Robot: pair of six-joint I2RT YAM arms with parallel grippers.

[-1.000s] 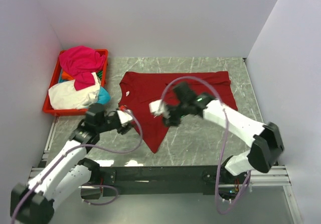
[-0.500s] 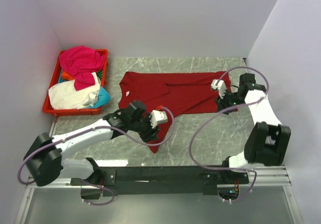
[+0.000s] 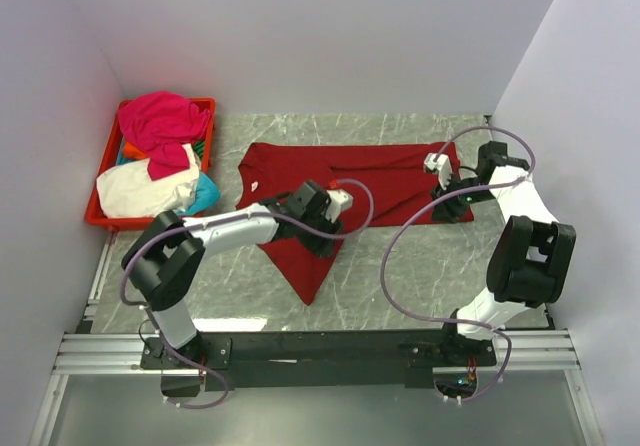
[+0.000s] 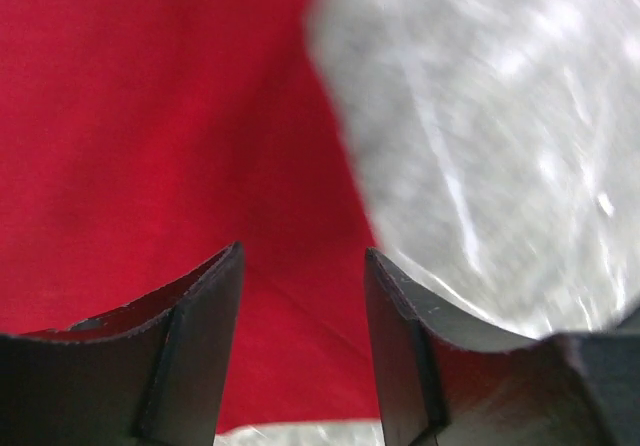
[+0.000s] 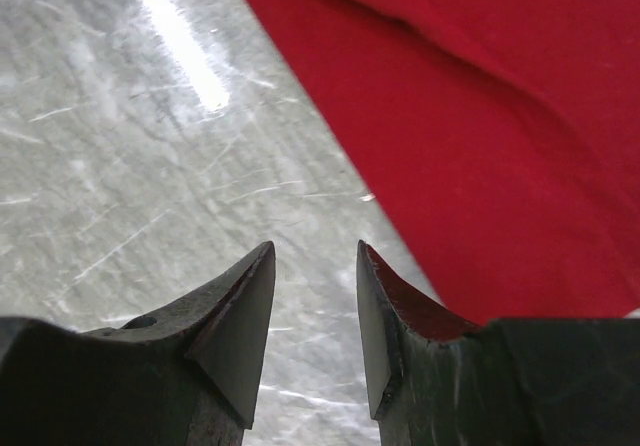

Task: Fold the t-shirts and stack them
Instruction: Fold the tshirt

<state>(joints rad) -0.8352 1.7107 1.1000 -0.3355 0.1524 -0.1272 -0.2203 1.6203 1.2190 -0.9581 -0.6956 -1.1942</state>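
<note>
Marble-look grey table (image 3: 400, 276) filled most of the scene. The dark red t-shirt (image 3: 290, 181) lay spread across its middle, tapering to a point toward the near edge. At far left sat a red crate (image 3: 110, 224) heaped with a magenta shirt (image 3: 160, 116) and a cream-white shirt (image 3: 140, 191). The left gripper (image 4: 303, 256) hung over the red cloth's edge, fingers spread, gripping nothing. The right gripper (image 5: 315, 251) was spread too, over bare table just beside the shirt's near edge, toward its right end.

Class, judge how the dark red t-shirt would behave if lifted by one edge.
Probably floppy: the dark red t-shirt lies flat with folds, so it would likely drape. Thin cloth looks light; it may slide on the glossy table.
</note>
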